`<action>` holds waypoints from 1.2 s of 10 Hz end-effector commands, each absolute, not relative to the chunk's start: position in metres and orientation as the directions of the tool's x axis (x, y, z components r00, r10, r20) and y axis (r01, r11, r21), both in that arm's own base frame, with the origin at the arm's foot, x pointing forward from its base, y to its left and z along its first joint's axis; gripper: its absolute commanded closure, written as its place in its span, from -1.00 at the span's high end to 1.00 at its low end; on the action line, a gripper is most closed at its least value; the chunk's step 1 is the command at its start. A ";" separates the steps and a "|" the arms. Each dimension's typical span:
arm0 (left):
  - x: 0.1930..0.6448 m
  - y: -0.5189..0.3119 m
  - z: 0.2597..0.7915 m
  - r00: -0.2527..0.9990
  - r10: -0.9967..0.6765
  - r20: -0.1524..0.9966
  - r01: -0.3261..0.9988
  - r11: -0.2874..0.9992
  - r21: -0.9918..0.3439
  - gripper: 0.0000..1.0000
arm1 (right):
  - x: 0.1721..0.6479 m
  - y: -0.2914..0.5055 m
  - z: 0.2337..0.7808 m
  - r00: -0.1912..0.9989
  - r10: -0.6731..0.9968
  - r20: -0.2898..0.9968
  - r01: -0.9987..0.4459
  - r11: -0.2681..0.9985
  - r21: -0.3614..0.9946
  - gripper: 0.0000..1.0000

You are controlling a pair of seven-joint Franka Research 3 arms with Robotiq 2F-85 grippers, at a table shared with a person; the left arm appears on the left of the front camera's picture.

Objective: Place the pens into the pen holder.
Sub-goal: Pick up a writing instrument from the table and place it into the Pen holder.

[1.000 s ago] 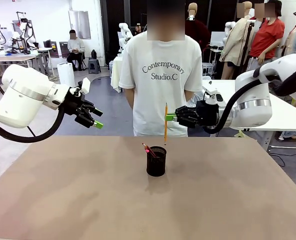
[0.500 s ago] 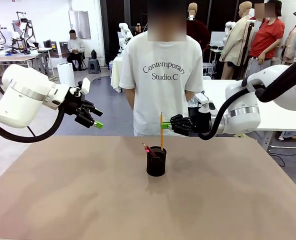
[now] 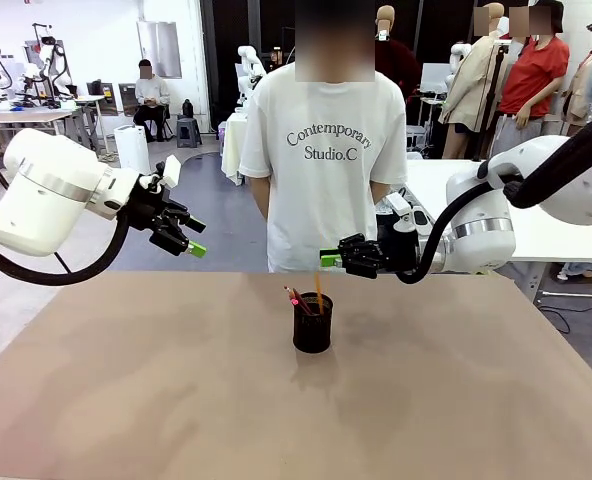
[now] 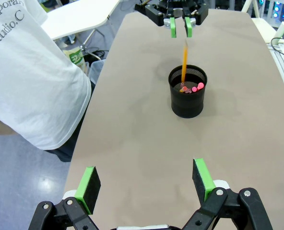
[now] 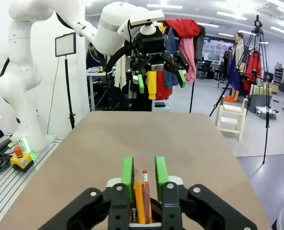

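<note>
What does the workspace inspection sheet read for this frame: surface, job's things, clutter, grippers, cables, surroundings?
Surface: brown table, bare apart from the holder.
Job's things: pen holder upright mid-table; pink pens inside; yellow pencil in the cup, top below the right gripper's pads.
Clutter: nothing seen.
Grippers: left gripper open, raised off to the side; right gripper above the holder, pads slightly apart above the pencil.
Cables: black hoses along both arms; none on the table.
Surroundings: person standing at the far edge, other tables behind.
</note>
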State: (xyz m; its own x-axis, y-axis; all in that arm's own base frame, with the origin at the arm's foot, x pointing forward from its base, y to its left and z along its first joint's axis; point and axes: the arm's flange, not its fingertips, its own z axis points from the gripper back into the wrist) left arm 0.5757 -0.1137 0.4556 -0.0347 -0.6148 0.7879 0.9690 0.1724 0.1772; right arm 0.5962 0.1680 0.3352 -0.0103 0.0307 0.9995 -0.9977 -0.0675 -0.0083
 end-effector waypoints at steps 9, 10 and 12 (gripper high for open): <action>0.577 -0.113 0.457 -0.040 -0.620 0.784 0.969 0.168 0.183 1.00 | 0.602 0.169 0.345 -0.040 0.030 0.999 -0.997 -0.061 -0.038 1.00; 0.577 -0.113 0.457 -0.040 -0.620 0.784 0.969 0.168 0.183 1.00 | 0.602 0.169 0.346 -0.032 0.029 0.999 -0.998 -0.061 -0.030 1.00; 0.577 -0.113 0.457 -0.040 -0.620 0.784 0.969 0.168 0.183 1.00 | 0.599 0.167 0.340 -0.021 0.030 0.999 -0.998 -0.066 -0.019 1.00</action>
